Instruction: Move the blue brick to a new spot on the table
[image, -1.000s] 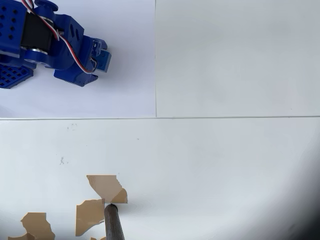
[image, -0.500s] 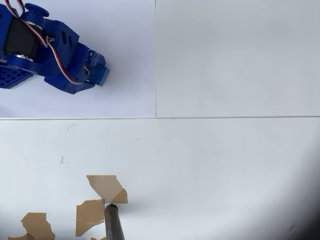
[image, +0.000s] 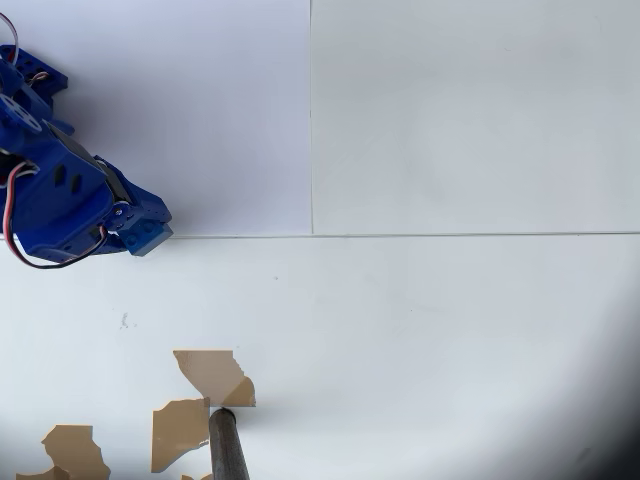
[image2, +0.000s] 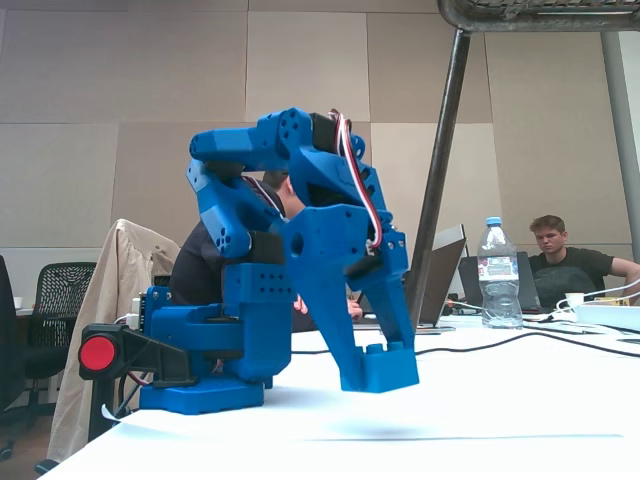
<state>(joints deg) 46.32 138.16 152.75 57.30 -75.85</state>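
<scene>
In the overhead view the claw sits at the left of the white surface, seemingly clamped on the blue brick at its tip; in the fixed view the claw hangs just above the surface.

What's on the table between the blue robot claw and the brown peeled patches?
Nothing: bare white table between blue gripper and tan patches, overhead view.

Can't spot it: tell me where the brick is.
In the overhead view, the brick is at the left, held at the gripper tip, over the table's horizontal seam.
</scene>
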